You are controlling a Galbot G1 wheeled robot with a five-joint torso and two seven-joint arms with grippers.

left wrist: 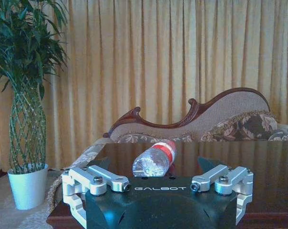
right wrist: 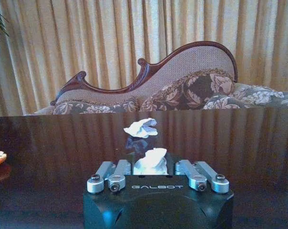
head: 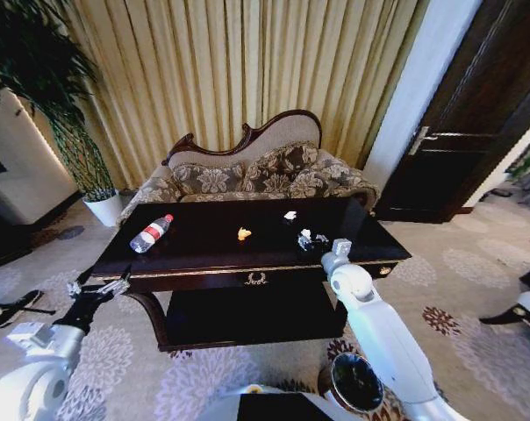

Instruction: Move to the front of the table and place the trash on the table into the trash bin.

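Two grippers are in play, and the nearer items come first: the trash bin (head: 356, 383) stands on the carpet at the robot's right side, close beside the right arm and well short of the table (head: 204, 254). The left gripper (head: 98, 293) hangs off the table's left front corner, jaws spread wide and holding nothing, its fingers (left wrist: 98, 180) higher than the table top and aimed at the bottle (left wrist: 156, 159), which lies on its side near the left end. The right gripper (head: 318, 242) is over the right half of the table with its jaws parted around a white scrap (right wrist: 150, 161); whether the pads already touch it cannot be told. In my judgement the step in hand is this pick, and it calls for closing gently on the middle of the crumple, low against the glossy top, then lifting straight up before swinging back toward the bin. Farther on lie a second white scrap (right wrist: 141, 128) and, toward the centre, an orange scrap (head: 243, 233). The tips of the right fingers are hidden behind the gripper body and the paper. The orange scrap is cut off at the edge of the right wrist view. The bin's side is largely hidden by the arm.
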